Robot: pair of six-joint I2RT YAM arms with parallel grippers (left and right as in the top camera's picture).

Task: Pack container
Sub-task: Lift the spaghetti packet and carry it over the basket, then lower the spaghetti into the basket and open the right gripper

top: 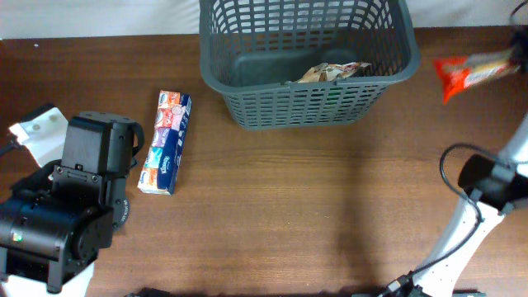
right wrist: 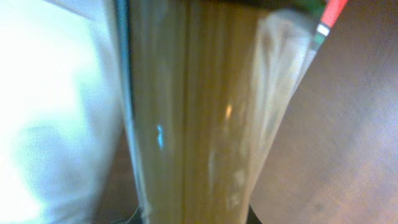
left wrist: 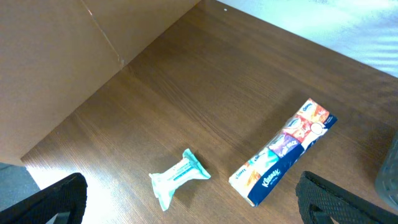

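Far left on the overhead I see a white flat piece (top: 33,132) of the left arm, its lower edge tucked under the arm's black body.

The left gripper (left wrist: 191,200) has its jaws spread wide with nothing between them. Only the fingers (left wrist: 53,202) show, poking in at the bottom corners of the wrist view. On the wood in that view lies a small teal-and-white sachet (left wrist: 179,177), crumpled and flat.

Just right of it, not touching, is a tissue pack (top: 165,142). It's long, blue with orange and purple panels, lying flat and slightly tilted.

Next is the container (top: 305,107), a dark grey slotted basket. It stands upright at top centre of the table, its back cut off by the frame, well apart from the tissue pack. Inside, a crinkly tan snack bag (top: 334,73) lies against the front wall, toward the right.

Right of the container is a long packet (top: 470,73), blurred, with its red-orange end pointing at the basket. It's near the right rim but apart from it. I can't tell how high it sits.

The right gripper (top: 518,51), at the frame edge, is clamped on the packet's far end. Its wrist view is filled by clear film over pale yellow-brown strands, with red at the top corner. The fingers themselves are hidden there.

The white-and-black right arm (top: 487,177) is at lower right.
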